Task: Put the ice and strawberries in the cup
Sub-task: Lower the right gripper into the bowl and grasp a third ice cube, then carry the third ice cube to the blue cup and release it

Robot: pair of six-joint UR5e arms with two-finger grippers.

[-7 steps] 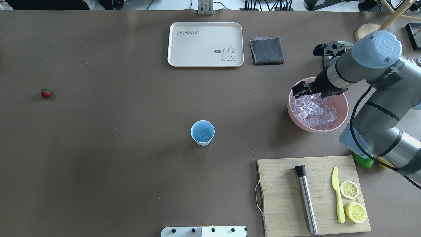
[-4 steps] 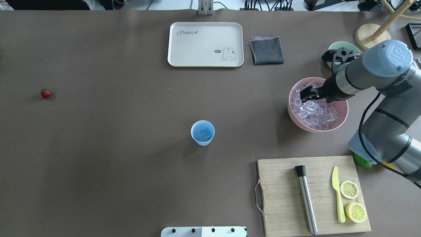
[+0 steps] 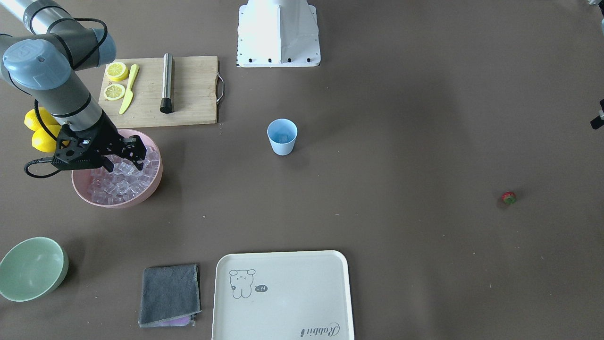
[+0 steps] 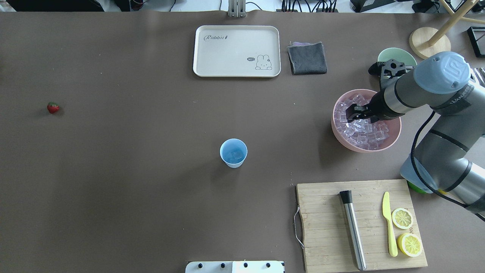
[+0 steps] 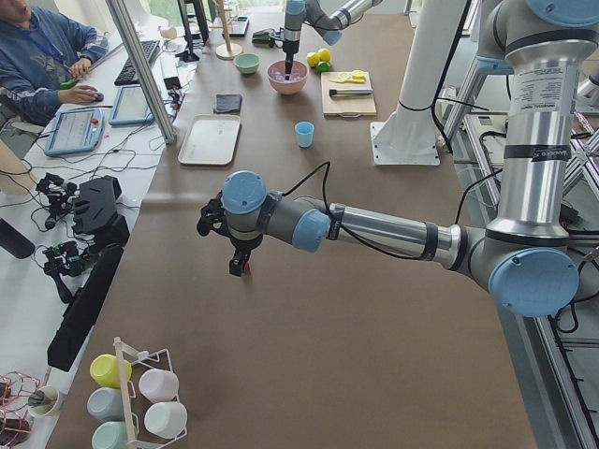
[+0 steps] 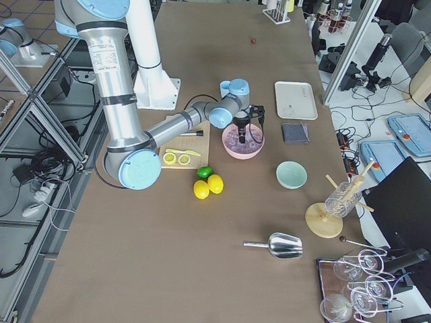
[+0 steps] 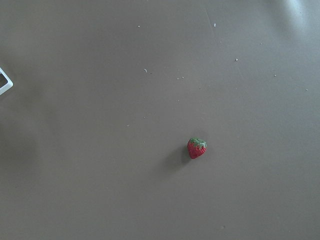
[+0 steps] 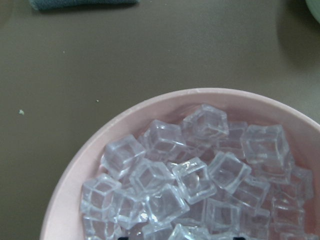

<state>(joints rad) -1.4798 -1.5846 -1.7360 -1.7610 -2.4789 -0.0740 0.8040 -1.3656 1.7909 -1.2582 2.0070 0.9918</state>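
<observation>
The light-blue cup stands upright mid-table with one ice cube at its bottom; it also shows in the front view. The pink bowl is full of ice, seen close in the right wrist view. My right gripper is open and hangs low over the ice inside the bowl, empty. The strawberry lies alone at the far left, and shows in the left wrist view. My left gripper hovers above it. It is open.
A cream tray and a grey cloth lie at the back. A cutting board at the front right holds a metal muddler, a yellow knife and lemon slices. A green bowl and whole lemons are near the pink bowl.
My right gripper has moved from the pink bowl's left rim inward over the ice, and appears lower. The cup and strawberry have not moved.
</observation>
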